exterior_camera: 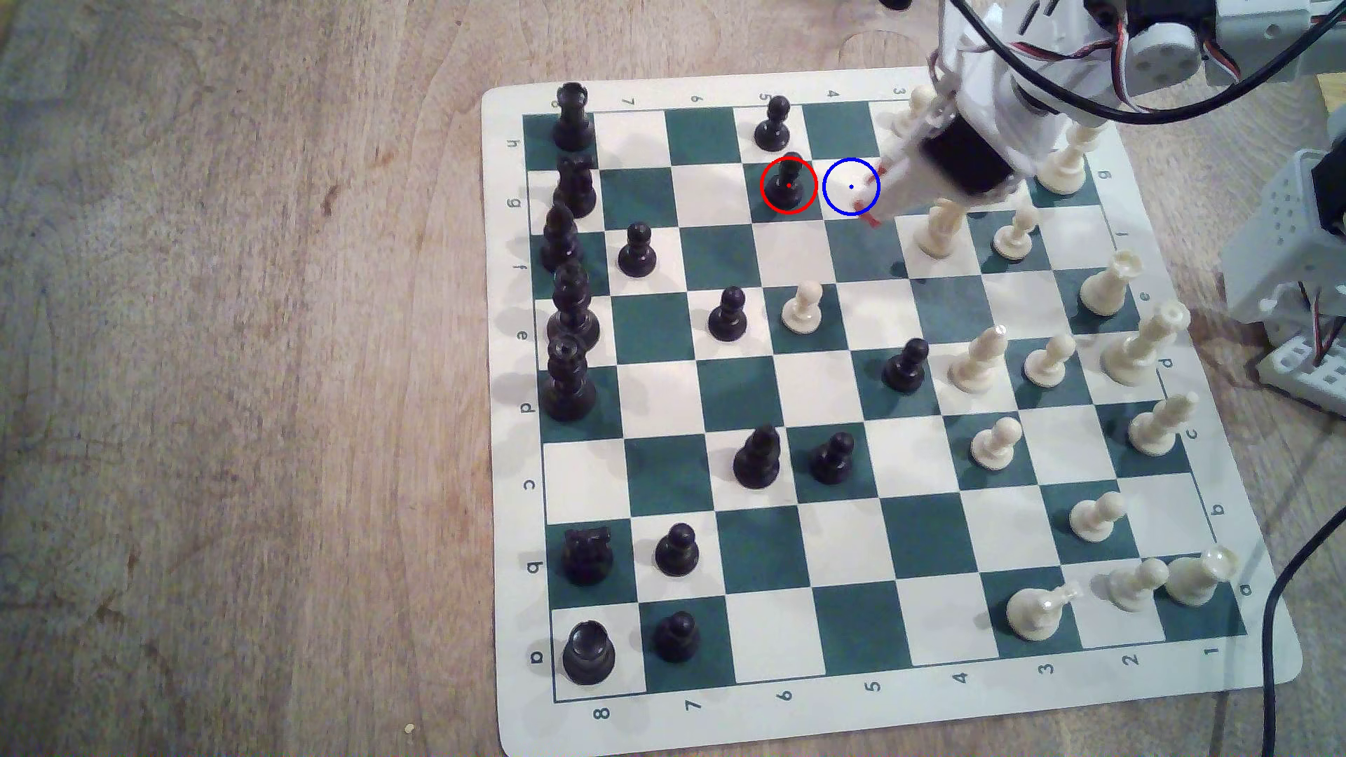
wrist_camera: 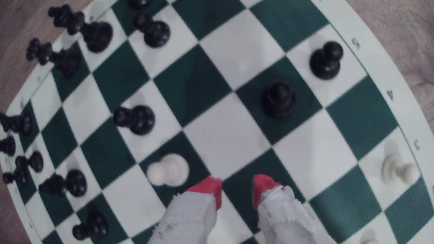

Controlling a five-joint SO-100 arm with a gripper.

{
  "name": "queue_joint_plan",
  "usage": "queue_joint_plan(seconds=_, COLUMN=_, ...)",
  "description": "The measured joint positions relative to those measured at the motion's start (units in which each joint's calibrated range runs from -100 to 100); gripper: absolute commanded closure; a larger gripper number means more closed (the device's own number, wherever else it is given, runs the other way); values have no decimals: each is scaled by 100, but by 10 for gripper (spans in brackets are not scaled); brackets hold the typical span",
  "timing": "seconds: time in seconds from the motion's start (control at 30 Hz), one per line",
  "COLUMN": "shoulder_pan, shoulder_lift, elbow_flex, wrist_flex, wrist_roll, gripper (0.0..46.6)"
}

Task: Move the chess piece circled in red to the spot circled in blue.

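Exterior view is showing the whole chessboard (exterior_camera: 859, 728) on the wooden table (exterior_camera: 240, 378), plus the overlay rings; wrist view is giving a blurry close look down at the squares with no rings. The black pawn circled in red (exterior_camera: 789, 182) is standing upright on a dark green square, upper middle of the exterior frame; in the wrist view it is sitting right of centre (wrist_camera: 279, 99). The blue-ringed cream square (exterior_camera: 845, 183) is lying just beside it on the exterior view's right, nothing standing on it. The gripper (exterior_camera: 870, 200) (wrist_camera: 237, 187) is hanging over that square's right edge, red-tipped fingers (wrist_camera: 209, 186) parted with a clear gap, gripping nothing.
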Motion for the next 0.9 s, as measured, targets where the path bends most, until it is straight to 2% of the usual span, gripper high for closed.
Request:
queue_joint_plan(seconds=0.43, shoulder_pan=450, shoulder_lift=888, elbow_flex=0, wrist_flex=-861, wrist_roll=342, gripper=347)
queue_joint_plan(seconds=0.9, shoulder_pan=494, shoulder_lift=1315, elbow_flex=0, wrist_flex=-1410, wrist_roll=361, gripper=336)
